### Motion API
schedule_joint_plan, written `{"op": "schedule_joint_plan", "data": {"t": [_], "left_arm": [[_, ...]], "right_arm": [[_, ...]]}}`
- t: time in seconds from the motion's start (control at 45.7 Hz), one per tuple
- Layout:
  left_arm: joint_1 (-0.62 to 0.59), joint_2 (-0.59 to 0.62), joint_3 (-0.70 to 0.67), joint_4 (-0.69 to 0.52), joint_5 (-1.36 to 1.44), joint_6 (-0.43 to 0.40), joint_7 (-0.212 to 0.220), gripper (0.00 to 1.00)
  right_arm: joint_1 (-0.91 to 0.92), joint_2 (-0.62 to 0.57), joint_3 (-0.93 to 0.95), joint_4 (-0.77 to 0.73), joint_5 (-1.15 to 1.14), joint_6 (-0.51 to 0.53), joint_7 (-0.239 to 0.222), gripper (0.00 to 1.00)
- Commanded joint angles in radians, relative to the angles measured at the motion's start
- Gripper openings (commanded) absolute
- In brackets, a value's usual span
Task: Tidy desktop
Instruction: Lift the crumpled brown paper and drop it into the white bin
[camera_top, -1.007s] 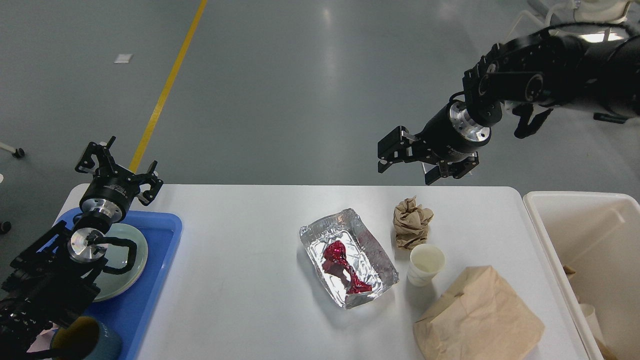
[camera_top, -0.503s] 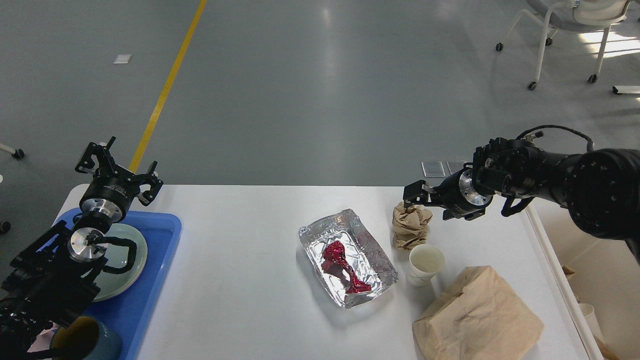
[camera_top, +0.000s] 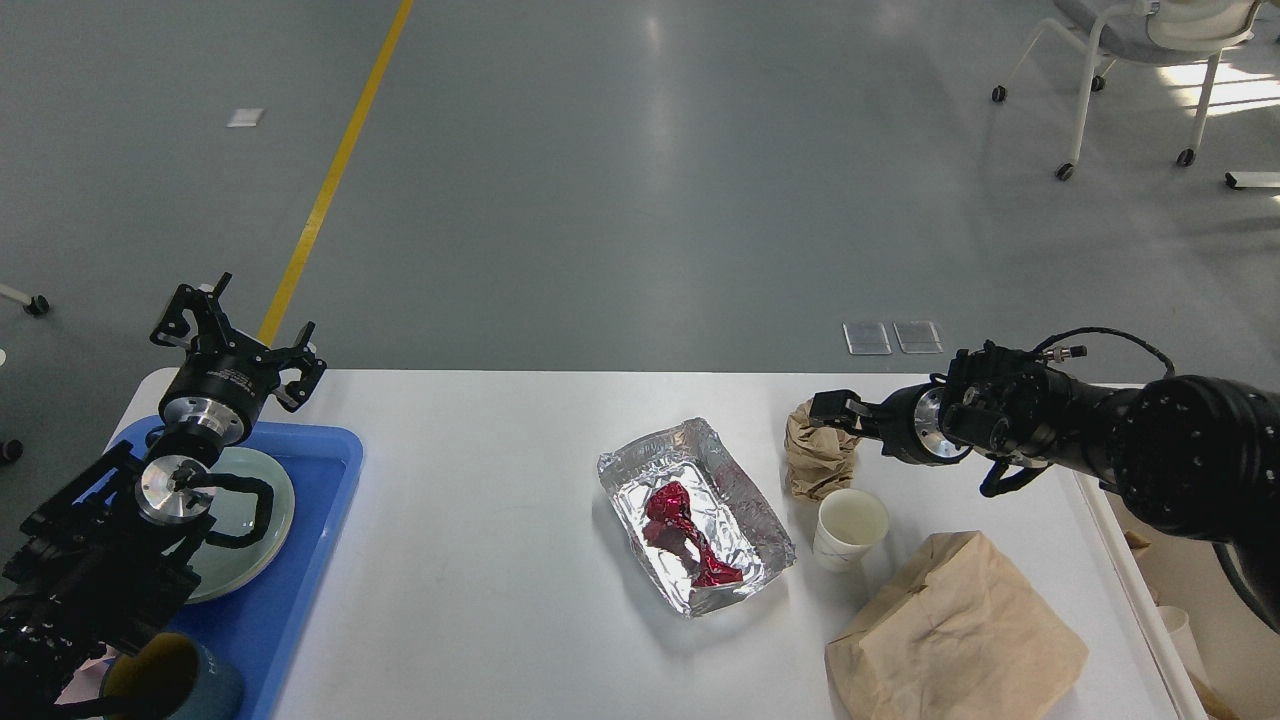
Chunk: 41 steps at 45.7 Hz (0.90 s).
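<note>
Right arm lies low across the desktop (camera_top: 480, 600), its gripper (camera_top: 838, 412) at the crumpled paper ball (camera_top: 815, 455), grip unclear.

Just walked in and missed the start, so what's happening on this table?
The robot is tidying the desktop. Its right gripper is at the crumpled paper ball, though whether it has gripped it cannot be told. The left gripper hangs open above the blue tray. A foil tray, paper cup and paper bag sit on the desktop.

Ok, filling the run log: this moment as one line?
right gripper: at crumpled brown paper ball, grip unclear | left gripper: open, above blue plastic tray | white desktop: uncleared
</note>
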<state>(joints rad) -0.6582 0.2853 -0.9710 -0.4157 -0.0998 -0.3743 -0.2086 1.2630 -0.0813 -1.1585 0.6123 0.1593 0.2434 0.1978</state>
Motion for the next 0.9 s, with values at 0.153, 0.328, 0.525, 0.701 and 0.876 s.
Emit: {"op": "schedule_joint_plan", "data": {"t": [0.153,0.328,0.525,0.701,0.876], "left_arm": [[0.0,0.0,0.0,0.0,0.0,0.0,0.0,0.97],[0.0,0.0,0.0,0.0,0.0,0.0,0.0,0.97],[0.0,0.0,0.0,0.0,0.0,0.0,0.0,0.97],[0.0,0.0,0.0,0.0,0.0,0.0,0.0,0.97],[0.0,0.0,0.0,0.0,0.0,0.0,0.0,0.97]], "right_arm": [[-0.043,0.003,0.065,-0.051,0.0,-0.012,0.0,1.0],[-0.092,0.038,0.062,-0.109,-0.001,-0.015,0.0,1.0],[-0.123,0.054,0.079,-0.132,0.0,-0.026,-0.001,0.91],[-0.135,0.06,0.086,-0.129,0.002,-0.033,-0.04,0.4],[-0.134,0.055,0.086,-0.129,0.002,-0.032,-0.072,0.06]]}}
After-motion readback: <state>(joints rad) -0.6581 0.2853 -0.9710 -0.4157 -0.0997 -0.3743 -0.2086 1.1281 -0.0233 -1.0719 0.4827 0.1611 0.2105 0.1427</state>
